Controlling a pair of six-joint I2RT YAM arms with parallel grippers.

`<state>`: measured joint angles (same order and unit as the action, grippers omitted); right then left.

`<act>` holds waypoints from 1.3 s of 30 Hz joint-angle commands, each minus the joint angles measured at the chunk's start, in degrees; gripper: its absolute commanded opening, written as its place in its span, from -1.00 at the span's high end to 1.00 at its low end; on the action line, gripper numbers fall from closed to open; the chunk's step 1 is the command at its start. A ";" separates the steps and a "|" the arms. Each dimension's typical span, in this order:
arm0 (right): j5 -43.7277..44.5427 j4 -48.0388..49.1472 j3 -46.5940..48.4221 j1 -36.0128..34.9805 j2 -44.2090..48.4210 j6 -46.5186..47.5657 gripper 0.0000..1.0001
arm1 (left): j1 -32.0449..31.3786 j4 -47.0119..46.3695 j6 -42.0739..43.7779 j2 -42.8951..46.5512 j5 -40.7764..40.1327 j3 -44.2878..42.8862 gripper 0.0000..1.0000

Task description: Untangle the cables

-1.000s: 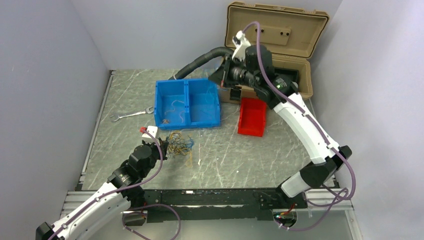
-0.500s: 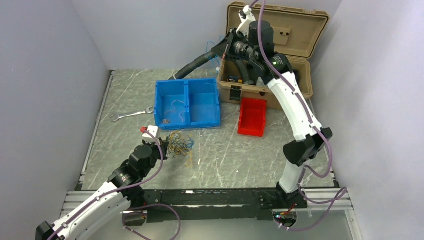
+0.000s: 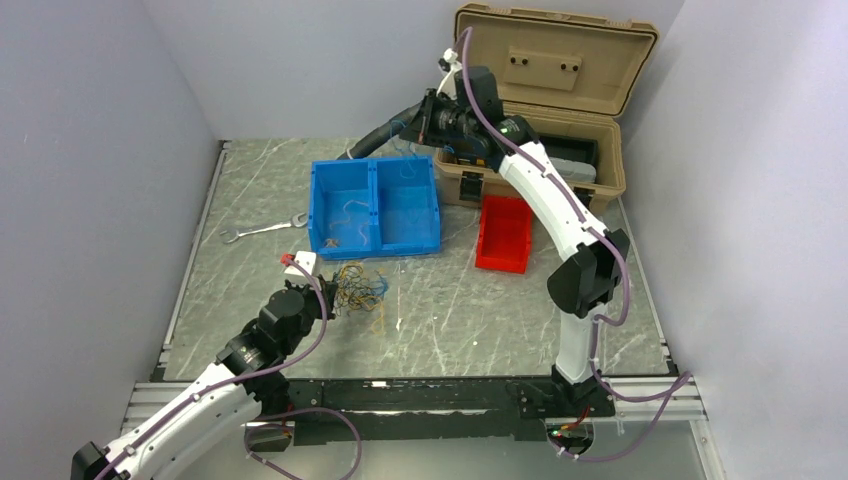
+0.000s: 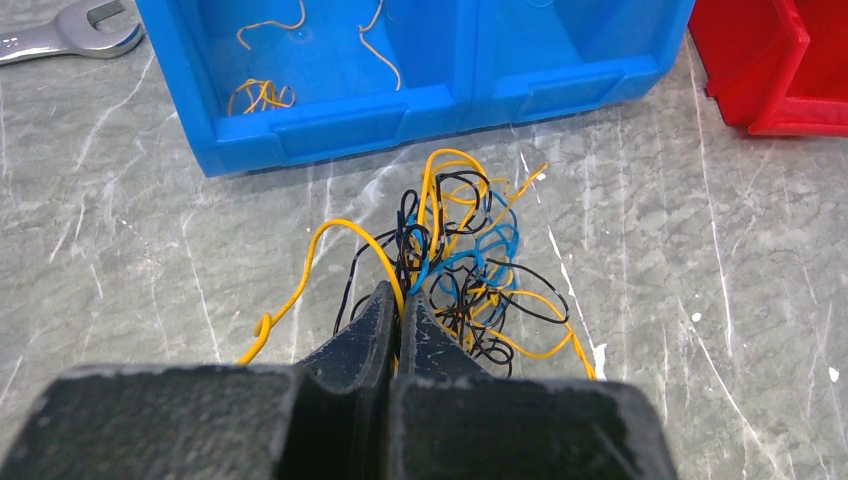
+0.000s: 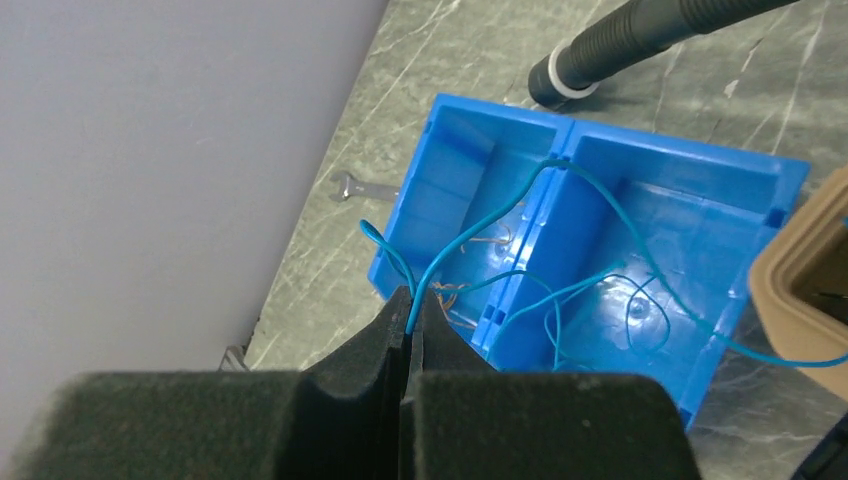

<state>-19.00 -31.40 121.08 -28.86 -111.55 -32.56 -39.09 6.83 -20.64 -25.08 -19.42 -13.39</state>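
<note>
Yellow, blue and black cables [image 4: 455,265] lie knotted in a loose heap on the table [image 4: 700,300], just near of the bin [image 4: 340,130]. A few short strands sit in the bin's left compartment. My left gripper [image 4: 398,300] is at the heap's near-left edge, jaws pinched together on strands there. My right gripper [image 5: 408,300], raised over the bin's far side, is clamped on one blue cable [image 5: 425,280]. That cable loops down across the divider into the right compartment.
</note>
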 commanded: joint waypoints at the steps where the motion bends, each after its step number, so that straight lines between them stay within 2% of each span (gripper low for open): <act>1: 1.95 1.98 -1.58 -3.23 2.28 0.92 1.00 | 0.15 -2.44 0.16 -0.40 -0.36 -0.70 1.00; 4: 2.77 2.53 -3.15 -5.45 2.78 1.32 1.00 | 0.12 -2.47 0.17 -0.54 -0.29 -0.69 1.00; 13: 5.44 -3.39 6.30 -9.44 -1.65 4.00 1.00 | 0.13 -2.61 0.15 -0.66 -0.35 -0.65 1.00; 19: 7.53 -9.73 21.39 -9.47 -6.14 5.65 1.00 | 0.08 -2.53 0.10 -0.45 -0.50 -0.59 1.00; 25: 9.00 -3.74 10.98 -9.20 -0.48 4.49 1.00 | 0.16 -2.51 0.08 -0.59 -0.64 -0.65 1.00; 31: 9.97 -3.91 4.91 -9.01 3.01 4.43 1.00 | 0.18 -2.63 0.13 -0.73 -0.53 -0.57 1.00; 39: 10.83 1.95 -11.34 -8.64 11.66 2.71 1.00 | 0.17 -2.61 0.17 -0.67 -0.46 -0.69 1.00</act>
<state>-8.93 -35.44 114.43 -37.85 -105.65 -28.82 -39.09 6.68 -20.64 -25.74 -19.42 -13.39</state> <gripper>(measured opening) 0.010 0.022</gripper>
